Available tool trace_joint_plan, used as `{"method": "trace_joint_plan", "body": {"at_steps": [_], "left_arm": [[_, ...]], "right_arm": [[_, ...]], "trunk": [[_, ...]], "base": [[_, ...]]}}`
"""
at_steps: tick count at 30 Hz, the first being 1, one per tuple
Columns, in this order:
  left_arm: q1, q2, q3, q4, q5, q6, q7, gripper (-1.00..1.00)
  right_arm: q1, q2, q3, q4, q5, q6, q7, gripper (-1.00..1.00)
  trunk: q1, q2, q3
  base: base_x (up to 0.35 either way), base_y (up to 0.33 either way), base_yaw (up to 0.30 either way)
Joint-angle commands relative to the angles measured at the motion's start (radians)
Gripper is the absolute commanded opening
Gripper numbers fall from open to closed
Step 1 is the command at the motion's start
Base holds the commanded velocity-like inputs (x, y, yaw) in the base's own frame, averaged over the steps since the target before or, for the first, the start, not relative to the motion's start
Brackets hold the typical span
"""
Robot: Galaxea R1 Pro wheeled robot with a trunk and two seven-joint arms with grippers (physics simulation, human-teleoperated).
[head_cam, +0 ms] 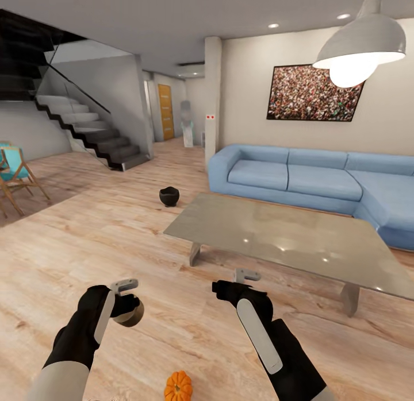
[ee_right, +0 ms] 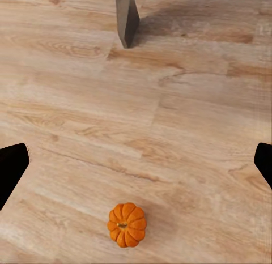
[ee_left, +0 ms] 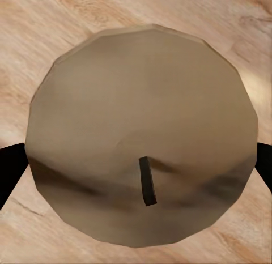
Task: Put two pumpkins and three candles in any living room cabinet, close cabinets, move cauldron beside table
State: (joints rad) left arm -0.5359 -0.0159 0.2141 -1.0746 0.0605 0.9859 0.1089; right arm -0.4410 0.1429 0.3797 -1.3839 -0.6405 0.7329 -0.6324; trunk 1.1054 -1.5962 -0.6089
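Note:
My left gripper (head_cam: 123,302) is shut on a beige-tan candle (head_cam: 135,316), held above the wood floor. In the left wrist view the candle's top (ee_left: 141,105) with its dark wick sits between the black fingertips (ee_left: 10,167). My right gripper (head_cam: 233,281) hangs open and empty near the table's front corner. An orange pumpkin (head_cam: 178,386) lies on the floor below and between my arms. The right wrist view has the pumpkin (ee_right: 127,224) on the floor beneath the open right gripper (ee_right: 136,165). The black cauldron (head_cam: 169,196) stands on the floor a little beyond the far left corner of the glass-topped table (head_cam: 287,240).
A blue sofa (head_cam: 310,180) runs behind the table. A staircase (head_cam: 92,131) rises at the back left, with wooden chairs (head_cam: 14,174) at the left edge. A pendant lamp (head_cam: 359,47) hangs upper right. A grey table leg (ee_right: 127,17) stands on the floor.

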Motion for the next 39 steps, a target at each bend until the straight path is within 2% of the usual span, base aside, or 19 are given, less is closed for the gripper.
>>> {"method": "trace_joint_plan", "body": {"at_steps": [1, 15, 16, 20, 22, 33, 39], "left_arm": [[-0.001, -0.001, 0.002, -0.001, 0.007, 0.003, 0.007, -1.00], [-0.001, 0.005, 0.001, -0.005, 0.005, -0.001, 0.008, -1.00], [-0.001, 0.006, 0.006, -0.005, 0.005, -0.001, 0.007, -1.00], [-0.001, 0.007, 0.065, -0.005, 0.006, -0.005, 0.006, -1.00], [-0.001, 0.007, 0.079, -0.005, 0.006, -0.007, 0.006, -1.00], [-0.001, 0.006, 0.084, -0.005, 0.005, -0.008, 0.006, -1.00], [-0.001, 0.006, 0.083, -0.006, 0.005, -0.009, 0.006, -1.00]], "right_arm": [[-0.001, 0.000, 0.001, -0.001, -0.010, 0.001, -0.010, 1.00], [-0.001, 0.000, 0.006, -0.001, -0.010, 0.000, -0.010, 1.00], [-0.001, 0.000, 0.005, -0.001, -0.010, 0.000, -0.010, 1.00], [-0.001, 0.001, 0.006, -0.001, -0.010, 0.000, -0.010, 1.00], [-0.001, 0.001, 0.006, -0.001, -0.010, 0.000, -0.010, 1.00], [-0.001, 0.001, 0.007, 0.015, -0.009, 0.000, -0.010, 1.00], [-0.001, 0.001, 0.023, 0.026, -0.009, -0.004, -0.010, 1.00]], "trunk": [[0.000, -0.001, 0.000], [0.000, -0.001, 0.015], [0.000, -0.001, 0.017], [0.000, -0.001, 0.021], [0.000, -0.001, 0.023], [0.000, -0.001, 0.035], [0.000, -0.001, 0.042]], "base": [[0.000, 0.000, 0.209], [0.000, 0.000, 0.209], [0.000, 0.000, 0.209], [0.000, 0.000, 0.209], [0.000, 0.000, 0.209], [0.000, 0.000, 0.209], [0.000, 0.000, 0.209]]}}
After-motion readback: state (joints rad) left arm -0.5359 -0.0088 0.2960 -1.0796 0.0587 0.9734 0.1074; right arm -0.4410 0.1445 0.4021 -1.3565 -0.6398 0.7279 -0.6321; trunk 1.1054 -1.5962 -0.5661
